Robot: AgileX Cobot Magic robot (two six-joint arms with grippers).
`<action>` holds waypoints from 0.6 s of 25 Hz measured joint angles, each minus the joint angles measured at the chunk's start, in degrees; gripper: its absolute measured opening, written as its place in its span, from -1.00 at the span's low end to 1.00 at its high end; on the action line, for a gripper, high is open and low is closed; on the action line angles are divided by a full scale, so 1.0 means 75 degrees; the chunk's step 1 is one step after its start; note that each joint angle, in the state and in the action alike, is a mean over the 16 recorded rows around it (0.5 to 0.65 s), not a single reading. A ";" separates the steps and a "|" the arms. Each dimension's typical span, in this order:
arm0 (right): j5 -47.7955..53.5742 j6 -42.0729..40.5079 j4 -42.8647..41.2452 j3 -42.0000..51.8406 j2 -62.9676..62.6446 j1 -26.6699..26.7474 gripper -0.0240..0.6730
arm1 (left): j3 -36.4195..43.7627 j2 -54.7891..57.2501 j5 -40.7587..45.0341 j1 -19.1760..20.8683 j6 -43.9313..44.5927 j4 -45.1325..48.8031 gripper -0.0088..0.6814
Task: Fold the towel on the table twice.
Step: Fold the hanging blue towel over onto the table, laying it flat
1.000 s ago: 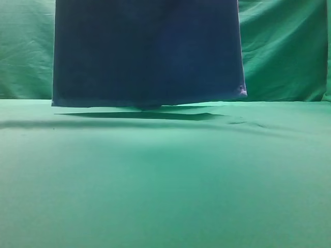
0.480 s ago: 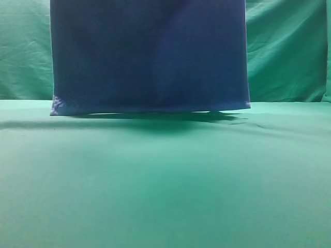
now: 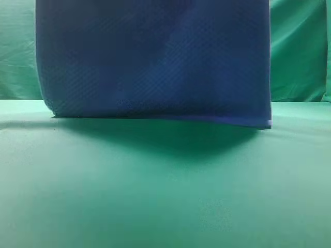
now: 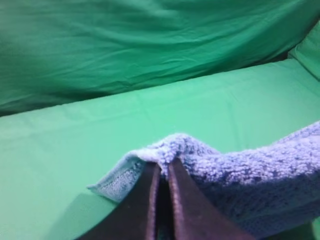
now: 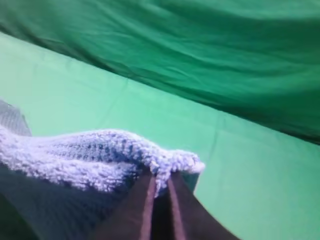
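Note:
The blue-grey waffle-knit towel (image 3: 155, 62) hangs as a wide sheet in the exterior view, its lower edge at or just above the green table (image 3: 165, 196). Both grippers are out of that view, above its top edge. In the left wrist view my left gripper (image 4: 164, 167) is shut on a top corner of the towel (image 4: 240, 170). In the right wrist view my right gripper (image 5: 161, 181) is shut on the other top corner of the towel (image 5: 75, 155). The dark fingers (image 4: 186, 205) press together with cloth bunched over their tips.
A wrinkled green fabric backdrop (image 3: 300, 51) hangs behind the table and fills the upper part of both wrist views (image 4: 150, 40). The table's far edge meets the backdrop behind the towel.
The towel has come closer to the camera and lower; it looks wider, and its bottom edge has dropped from clear of the table to about table level.

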 joint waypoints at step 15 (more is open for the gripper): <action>-0.0382 -0.0181 0.0859 0.3650 -0.2546 0.0000 -0.93 | 0.3830 -0.2795 -0.0177 0.0000 0.0005 -0.0411 -0.97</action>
